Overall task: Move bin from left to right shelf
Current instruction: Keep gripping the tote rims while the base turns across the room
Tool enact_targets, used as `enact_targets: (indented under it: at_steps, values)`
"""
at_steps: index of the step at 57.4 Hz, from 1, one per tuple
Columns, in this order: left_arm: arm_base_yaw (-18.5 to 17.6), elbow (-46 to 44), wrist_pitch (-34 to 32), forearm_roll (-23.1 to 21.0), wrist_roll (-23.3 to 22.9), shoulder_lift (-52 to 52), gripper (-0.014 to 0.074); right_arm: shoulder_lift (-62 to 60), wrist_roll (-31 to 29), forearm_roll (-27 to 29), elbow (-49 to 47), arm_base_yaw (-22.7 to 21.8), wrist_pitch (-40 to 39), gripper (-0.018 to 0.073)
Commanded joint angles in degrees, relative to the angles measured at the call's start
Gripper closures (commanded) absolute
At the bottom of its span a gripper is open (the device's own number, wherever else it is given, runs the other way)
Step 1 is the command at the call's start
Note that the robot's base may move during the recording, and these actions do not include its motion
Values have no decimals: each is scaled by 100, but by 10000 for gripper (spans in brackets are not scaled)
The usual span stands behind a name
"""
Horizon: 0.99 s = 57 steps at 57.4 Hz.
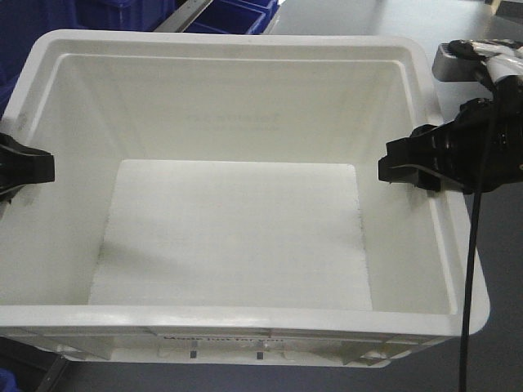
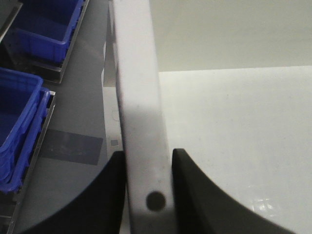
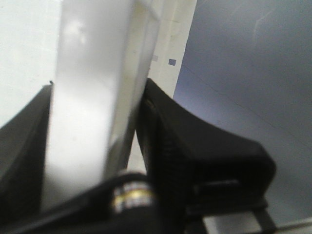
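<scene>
The empty white bin (image 1: 245, 49) is held between the arms, no bench edge visible. The left gripper (image 1: 33, 167) and right gripper (image 1: 406, 166) each clamp a side rim; uneven motion may slip one.

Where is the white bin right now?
In the front view the white bin fills the frame, held between the left gripper on its left rim and the right gripper on its right rim, blue bins behind it.
</scene>
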Motion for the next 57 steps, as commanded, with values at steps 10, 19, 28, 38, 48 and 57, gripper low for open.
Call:
enact_targets:
  at_steps: [10,19,28,38,48,57]
  values:
    - [-81,-242,-771,-205,270,-182,604,-199,-299,272,-222,-1,-501,564]
    - [-81,-242,-771,-205,270,-182,604,-199,-299,272,-222,-1,-501,564]
    - [-81,-242,-771,-205,270,-182,604,-199,-299,272,-222,-1,-501,564]
    - [-81,-242,-771,-205,270,-182,604,-199,-299,272,-222,-1,-501,564]
    - [-81,-242,-771,-205,270,-182,604,-199,-299,272,-222,-1,-501,564]
    - [-81,-242,-771,-205,270,-182,604,-199,-299,272,-222,-1,-501,564]
